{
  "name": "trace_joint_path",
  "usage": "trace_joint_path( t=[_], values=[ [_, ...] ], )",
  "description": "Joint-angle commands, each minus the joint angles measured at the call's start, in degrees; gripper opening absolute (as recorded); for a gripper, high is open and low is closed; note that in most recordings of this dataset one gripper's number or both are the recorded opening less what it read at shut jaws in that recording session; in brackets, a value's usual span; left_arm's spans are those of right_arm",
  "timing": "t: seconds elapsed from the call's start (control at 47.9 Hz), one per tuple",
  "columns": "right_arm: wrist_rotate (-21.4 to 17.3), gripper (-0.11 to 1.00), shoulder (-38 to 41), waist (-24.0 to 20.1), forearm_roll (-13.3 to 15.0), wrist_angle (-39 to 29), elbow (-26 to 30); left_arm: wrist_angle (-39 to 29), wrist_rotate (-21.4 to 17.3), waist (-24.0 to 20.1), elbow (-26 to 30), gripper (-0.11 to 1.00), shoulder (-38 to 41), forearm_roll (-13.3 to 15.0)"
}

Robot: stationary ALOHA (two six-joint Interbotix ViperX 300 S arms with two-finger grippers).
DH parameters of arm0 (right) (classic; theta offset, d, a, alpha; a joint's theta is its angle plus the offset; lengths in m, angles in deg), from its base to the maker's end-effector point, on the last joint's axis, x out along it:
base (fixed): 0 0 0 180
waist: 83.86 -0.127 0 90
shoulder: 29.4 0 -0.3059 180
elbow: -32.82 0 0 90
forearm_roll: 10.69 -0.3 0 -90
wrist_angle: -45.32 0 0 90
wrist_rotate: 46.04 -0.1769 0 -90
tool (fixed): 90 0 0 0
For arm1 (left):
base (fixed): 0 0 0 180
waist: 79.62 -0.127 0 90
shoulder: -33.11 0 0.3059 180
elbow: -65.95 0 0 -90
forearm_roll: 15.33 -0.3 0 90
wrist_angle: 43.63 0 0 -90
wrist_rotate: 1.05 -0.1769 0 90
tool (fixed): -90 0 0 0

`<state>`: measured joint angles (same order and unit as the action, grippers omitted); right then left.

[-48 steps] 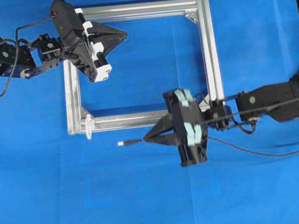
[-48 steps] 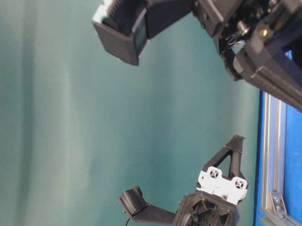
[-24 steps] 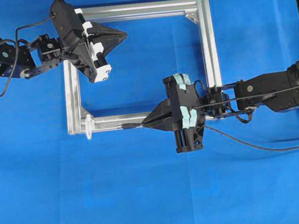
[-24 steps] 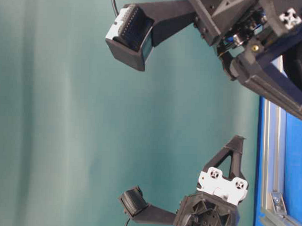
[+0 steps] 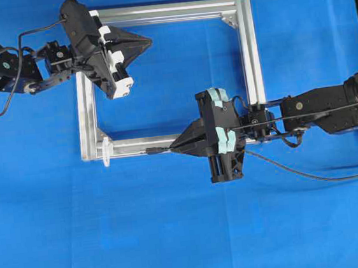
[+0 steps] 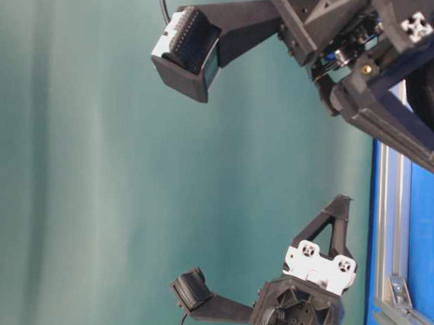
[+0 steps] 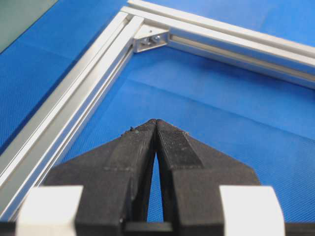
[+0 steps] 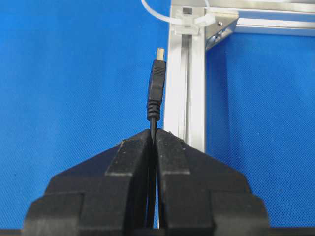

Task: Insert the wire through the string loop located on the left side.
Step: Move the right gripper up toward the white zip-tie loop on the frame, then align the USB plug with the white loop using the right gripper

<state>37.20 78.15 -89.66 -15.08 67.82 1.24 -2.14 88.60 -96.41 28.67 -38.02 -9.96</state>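
At the far left, the left gripper [image 5: 147,42] is seen clenched on nothing above the upper left corner of the aluminium frame [image 5: 252,56], and no shift from its pose of a second ago is noted. Below it, the string loop [image 5: 106,150], a pale and fairly stiff plastic tie likely to keep its shape at a light push, is fixed at the frame's lower left corner. Next, the wire [image 5: 298,172] is presented plug first, its pale tip [image 8: 159,51] pointed toward the loop but held well short of it and, in the right wrist view, somewhat to one side. The cable is judged light and limp, only the short plug being stiff, so a hold just behind the plug, as taken here, is thought best. The right gripper [image 5: 173,149] is shown clamped on that cable; against the frame of a second ago, it is found carried up from the open cloth onto the frame's lower rail, the plug brought nearer the loop.
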Motion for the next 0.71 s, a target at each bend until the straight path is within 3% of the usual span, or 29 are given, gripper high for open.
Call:
trace_joint_path(
  t=[0.0,0.69],
  values=[
    [0.0,-0.04,-0.97,0.18,0.09,0.35,1.58,0.26,0.0,-0.09,0.44,0.0,-1.76,-0.18],
    [0.0,-0.04,5.63,0.53,-0.18,0.09,8.96,0.26,0.18,-0.09,0.09,0.0,-1.93,-0.18]
  ],
)
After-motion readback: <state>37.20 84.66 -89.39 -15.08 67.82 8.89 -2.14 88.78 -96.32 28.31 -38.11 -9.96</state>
